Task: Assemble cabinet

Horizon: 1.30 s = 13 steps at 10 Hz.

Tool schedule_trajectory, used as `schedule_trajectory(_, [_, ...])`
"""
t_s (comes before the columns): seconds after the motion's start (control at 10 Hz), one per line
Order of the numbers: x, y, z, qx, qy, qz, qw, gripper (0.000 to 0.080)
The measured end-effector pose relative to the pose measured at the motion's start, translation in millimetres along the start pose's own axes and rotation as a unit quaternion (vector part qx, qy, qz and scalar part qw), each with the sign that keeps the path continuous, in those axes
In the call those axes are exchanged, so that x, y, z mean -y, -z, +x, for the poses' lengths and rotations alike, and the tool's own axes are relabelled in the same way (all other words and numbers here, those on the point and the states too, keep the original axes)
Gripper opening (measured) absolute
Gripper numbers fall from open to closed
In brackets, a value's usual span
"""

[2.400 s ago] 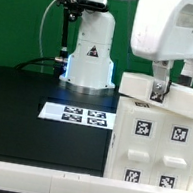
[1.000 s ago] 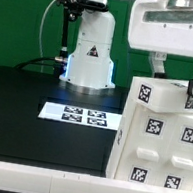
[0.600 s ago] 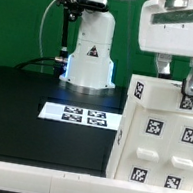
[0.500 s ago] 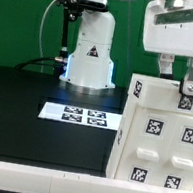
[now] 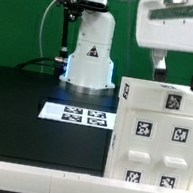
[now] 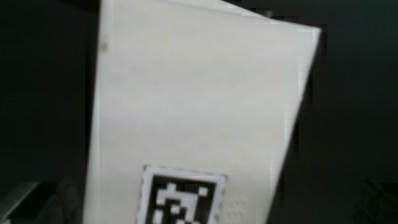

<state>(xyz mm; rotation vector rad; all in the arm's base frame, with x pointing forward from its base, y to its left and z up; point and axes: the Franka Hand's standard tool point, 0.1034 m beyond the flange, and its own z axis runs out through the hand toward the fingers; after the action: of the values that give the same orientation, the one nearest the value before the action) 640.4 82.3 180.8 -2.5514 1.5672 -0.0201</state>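
The cabinet [image 5: 156, 139] is a large white box with black-and-white tags on its faces. It stands upright on the black table at the exterior view's right. My gripper [image 5: 180, 77] hangs just above its top edge, with one finger [image 5: 158, 64] on each side and the jaws wide apart, holding nothing. In the wrist view the cabinet's white top face [image 6: 196, 110] fills the picture, with one tag [image 6: 182, 197] on it. My fingers show dimly at the lower corners of that view.
The marker board [image 5: 77, 115] lies flat on the black table left of the cabinet. The arm's white base [image 5: 90, 48] stands behind it. A pale strip [image 5: 31, 180] runs along the table's front edge. A green wall is at the back.
The cabinet was tilted and turned in my shut fingers. Now it stands square and upright. My fingers have spread apart and let go of its top.
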Motion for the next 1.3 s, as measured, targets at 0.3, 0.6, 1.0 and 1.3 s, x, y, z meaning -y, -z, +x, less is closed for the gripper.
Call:
schedule_trajectory(0.3, [0.8,2.9,-6.4,0.008,0.130,-0.002,0.991,0.0798])
schedule_trajectory(0.6, [1.0,-1.6,-0.5,0.008,0.334,-0.003,0.942,0.0797])
schedule_trajectory(1.0, [9.0,-5.8,-3.1,0.020,0.542,-0.020,0.840,0.0797])
schedule_trajectory(1.3, [3.3,-2.9,1.9,0.034,0.698,-0.033,0.715,0.0797])
